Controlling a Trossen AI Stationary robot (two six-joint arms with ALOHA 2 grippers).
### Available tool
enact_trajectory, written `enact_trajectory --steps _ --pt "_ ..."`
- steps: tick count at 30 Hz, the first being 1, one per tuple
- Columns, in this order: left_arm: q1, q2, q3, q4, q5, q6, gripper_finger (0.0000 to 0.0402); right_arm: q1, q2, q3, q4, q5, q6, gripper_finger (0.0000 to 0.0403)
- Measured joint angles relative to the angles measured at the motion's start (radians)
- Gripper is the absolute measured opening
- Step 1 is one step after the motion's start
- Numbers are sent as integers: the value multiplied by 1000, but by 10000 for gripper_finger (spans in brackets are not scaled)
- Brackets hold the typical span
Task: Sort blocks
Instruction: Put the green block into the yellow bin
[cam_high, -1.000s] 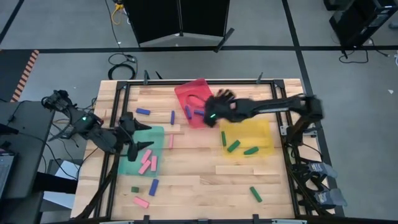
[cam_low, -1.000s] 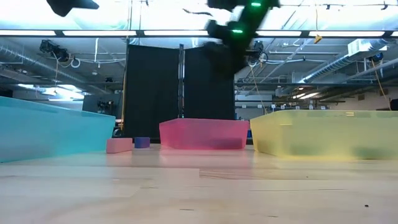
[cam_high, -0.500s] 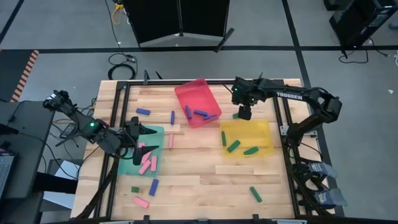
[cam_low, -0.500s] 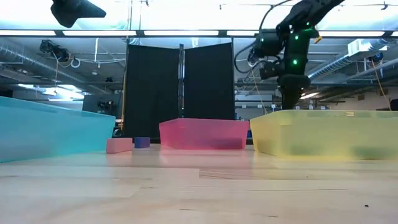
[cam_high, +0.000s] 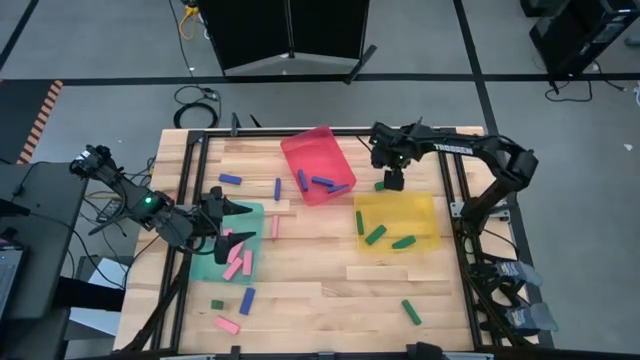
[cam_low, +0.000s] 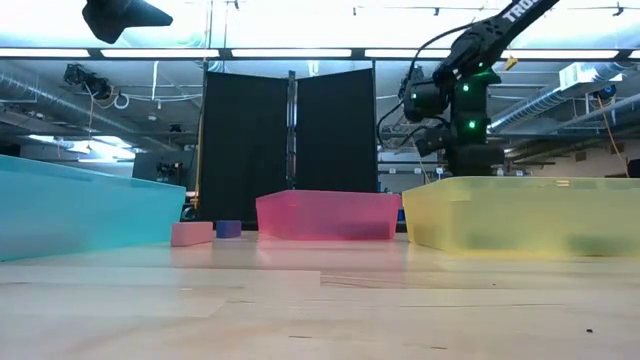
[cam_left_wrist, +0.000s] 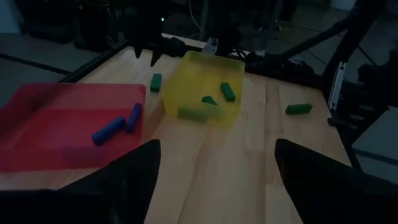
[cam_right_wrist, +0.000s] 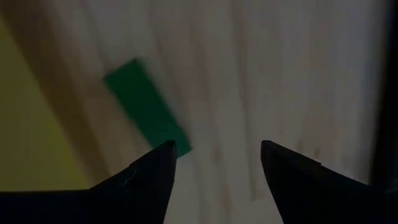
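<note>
My right gripper (cam_high: 392, 181) is open and points down at the table beyond the yellow tray's far edge. A dark green block (cam_right_wrist: 146, 106) lies flat on the wood just ahead of one fingertip, also the green block (cam_high: 381, 185) in the high view. My left gripper (cam_high: 226, 221) hovers open above the green tray (cam_high: 205, 268), which holds pink blocks (cam_high: 236, 255). Blue blocks (cam_high: 322, 182) lie in the red tray (cam_high: 300, 147). Green blocks (cam_high: 376, 235) lie in the yellow tray (cam_high: 425, 203). In the low view the yellow tray (cam_low: 520, 210) hides the right fingers.
Loose blocks lie on the table: two blue (cam_high: 231, 179) near the far left, a pink one (cam_high: 275, 228) beside the green tray, green, blue and pink ones (cam_high: 227, 324) at the near left, and a green one (cam_high: 411, 312) at the near right. A black frame edges the table.
My right gripper has swung from above the red tray toward the table's right and come down beside the green block beyond the yellow tray; in the last half second it has hardly moved.
</note>
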Motion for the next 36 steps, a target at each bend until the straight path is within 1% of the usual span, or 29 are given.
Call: enact_trajectory --steps 4,6,9,13,20,25,30,36 --pt "0 0 0 1 -1 0 323 -11 -78 0 41 -19 15 239" --pt "0 0 0 1 -5 0 323 -11 -106 0 26 -25 -9 236" --pt "0 0 0 1 -6 0 323 -11 -109 0 -17 -43 -47 237" --pt "0 0 0 6 -11 0 323 -13 -62 0 -58 -83 -81 243" --pt "0 0 1 27 -17 0 323 -13 41 0 -39 -116 -122 246" --pt "0 0 1 26 -17 -5 323 -13 110 0 -31 -117 -145 245" --pt "0 0 1 26 -17 -5 323 -13 152 0 -14 -128 -157 247" --pt "0 0 1 26 -18 -5 323 -13 193 0 -5 -135 -177 240"
